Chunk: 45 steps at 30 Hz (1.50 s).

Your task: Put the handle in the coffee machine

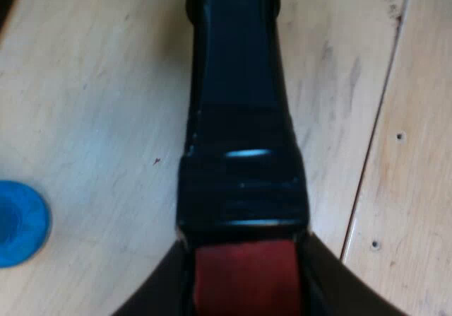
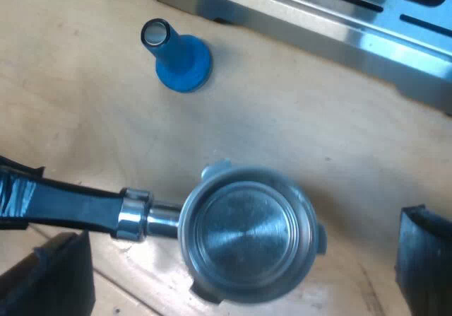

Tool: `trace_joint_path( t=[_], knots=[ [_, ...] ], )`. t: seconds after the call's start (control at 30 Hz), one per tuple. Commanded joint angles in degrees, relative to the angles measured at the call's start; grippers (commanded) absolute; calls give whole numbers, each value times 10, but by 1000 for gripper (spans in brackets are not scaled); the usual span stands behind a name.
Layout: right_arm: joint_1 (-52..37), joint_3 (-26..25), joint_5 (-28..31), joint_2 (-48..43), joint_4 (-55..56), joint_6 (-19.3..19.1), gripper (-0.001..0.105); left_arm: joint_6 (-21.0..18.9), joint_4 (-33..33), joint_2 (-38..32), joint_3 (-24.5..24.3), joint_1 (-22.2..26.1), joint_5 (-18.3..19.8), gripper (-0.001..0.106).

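Red end (image 1: 244, 277) of the handle (image 1: 236, 83) nearest, pinched from both sides by the left gripper (image 1: 244, 291); black fingers (image 1: 152, 298) pressed against it, jaws clamped on the handle; runs dark and glossy away from the camera, out over the pale wooden table (image 1: 85, 83); cannot tell from this view whether lifted or resting on the boards; blue tamper (image 1: 18, 224) on the wood, apart from the handle.

Seen from the right wrist, holder (image 2: 247, 235) close below, its round metal basket facing the camera; short chrome neck leading from the basket into the dark handle; lies between the two fingers (image 2: 424, 259) of the right gripper (image 2: 236, 266), well clear of both; jaws wide apart, gripping nothing; hangs over the basket.

Farther off, tamper upright on its broad base on the table, well apart from the basket and near the machine (image 2: 339, 26); touches neither.

Farthest, machine's steel front edge, slotted, with a small red dot showing; holder well apart from it, not yet locked in, with bare wood and the tamper between basket and machine.
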Motion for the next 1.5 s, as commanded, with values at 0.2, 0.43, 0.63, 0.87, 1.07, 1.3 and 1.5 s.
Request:
trace_joint_path(
  t=[0.2,0.43,0.63,0.87,1.07,1.3,1.5],
  knots=[
    [91,-4,115,-5,-4,31,87,-20,-15,-8,-7,0,-18,0],
    [127,-4,165,-5,-24,42,87,-27,-15,-8,-7,1,-26,0],
    [130,-4,169,-3,-34,42,87,-25,-16,-8,-7,63,-17,0],
    [131,3,169,8,-71,45,87,16,-16,-8,-7,154,6,0],
    [131,6,169,33,-100,45,87,75,-15,-8,-7,227,7,0],
    [131,45,169,42,-154,45,87,125,-15,-8,-7,321,96,0],
    [131,56,186,42,-185,44,87,176,-15,-8,-7,335,139,0]
  ],
)
